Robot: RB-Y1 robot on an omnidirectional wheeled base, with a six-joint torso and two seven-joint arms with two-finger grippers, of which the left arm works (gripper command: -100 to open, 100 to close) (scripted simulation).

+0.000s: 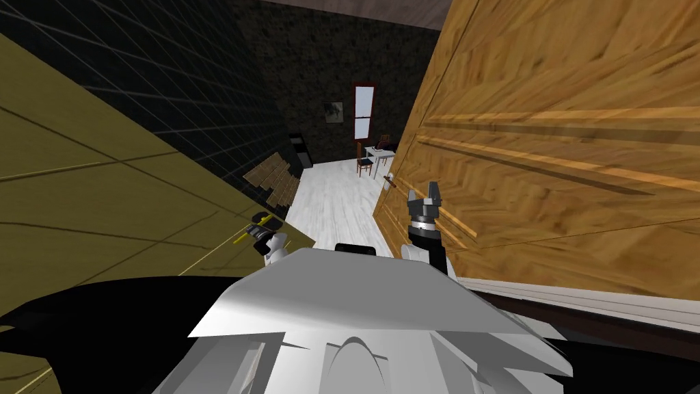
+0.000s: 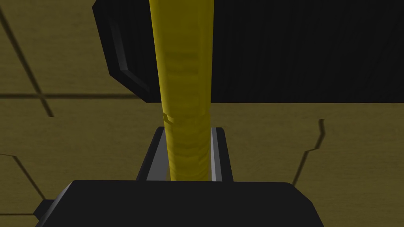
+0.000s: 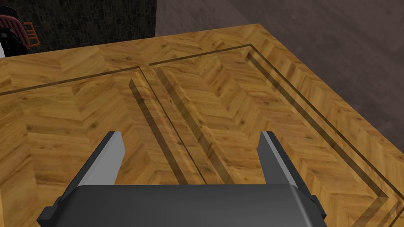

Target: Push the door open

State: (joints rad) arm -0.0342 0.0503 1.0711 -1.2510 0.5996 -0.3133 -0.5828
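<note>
You see an orange-brown wooden door (image 1: 547, 137) in herringbone grain with darker inlaid stripes, an olive-yellow wall (image 1: 82, 191) crossed by dark lines, a bright yellow rod (image 2: 185, 79), and a white planked floor (image 1: 335, 198).

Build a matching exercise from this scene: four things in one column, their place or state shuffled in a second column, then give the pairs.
Column 1
1. left gripper
2. right gripper
3. door handle
4. chair

Column 2
A. beside the white table at the far wall
B. open, facing the wooden door
C. shut on the yellow rod
D. on the wooden door, near its free edge

Pairs: 1-C, 2-B, 3-D, 4-A
</note>
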